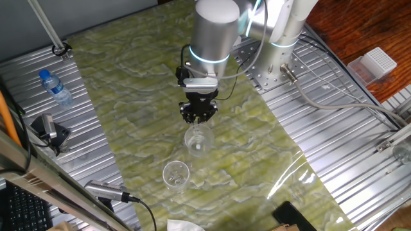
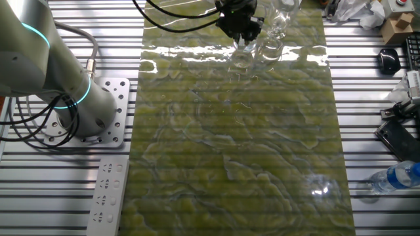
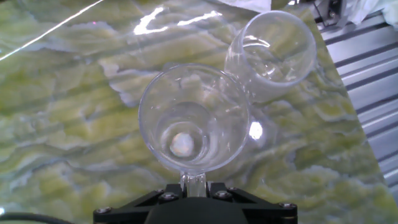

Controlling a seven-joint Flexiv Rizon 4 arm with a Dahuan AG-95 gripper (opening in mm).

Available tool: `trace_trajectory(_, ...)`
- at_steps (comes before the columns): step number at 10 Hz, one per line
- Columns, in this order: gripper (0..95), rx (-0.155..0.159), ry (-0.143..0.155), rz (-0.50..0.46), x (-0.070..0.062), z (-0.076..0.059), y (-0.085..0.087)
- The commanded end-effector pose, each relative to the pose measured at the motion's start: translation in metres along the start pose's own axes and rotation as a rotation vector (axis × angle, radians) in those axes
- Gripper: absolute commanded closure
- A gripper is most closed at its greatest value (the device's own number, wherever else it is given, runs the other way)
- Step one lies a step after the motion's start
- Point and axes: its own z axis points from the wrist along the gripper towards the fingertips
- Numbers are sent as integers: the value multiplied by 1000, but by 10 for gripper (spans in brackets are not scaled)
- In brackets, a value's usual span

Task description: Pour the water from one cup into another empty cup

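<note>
My gripper (image 1: 198, 114) is shut on the handle of a clear glass cup (image 1: 198, 140) and holds it upright over the green marbled mat (image 1: 135, 109). In the hand view the held cup (image 3: 194, 121) fills the middle, with its handle pinched between my gripper's (image 3: 194, 184) jaws. A little clear water (image 3: 183, 143) lies at its bottom, barely visible. A second clear cup (image 3: 273, 53) stands empty just beyond it to the right, and their outlines overlap. This second cup (image 1: 176, 174) stands nearer the mat's front edge. From the other side I see the gripper (image 2: 241, 31) above the held cup (image 2: 241, 58).
A small blue-capped plastic bottle (image 1: 56, 88) stands on the metal table at the left. The arm's base (image 1: 282, 45) is bolted at the back right. A white box (image 1: 374, 64) is at the far right. A power strip (image 2: 108, 190) lies by the base.
</note>
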Motion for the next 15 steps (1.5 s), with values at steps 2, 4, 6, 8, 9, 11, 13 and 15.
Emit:
trace_trajectory(2, 950, 1, 4, 25, 5, -6, 0)
trace_trajectory(4, 950, 10, 30, 32, 6, -12, -1)
trace_trajectory(6, 950, 13, 38, 46, 6, -17, -3)
trace_trajectory(8, 950, 16, 47, 69, 6, -24, -4)
trace_trajectory(9, 950, 18, 50, 77, 6, -26, -4)
trace_trajectory(11, 950, 23, 68, 96, 6, -30, -5)
trace_trajectory(13, 950, 29, 95, 117, 5, -34, -6)
trace_trajectory(15, 950, 29, 113, 143, 4, -38, -10)
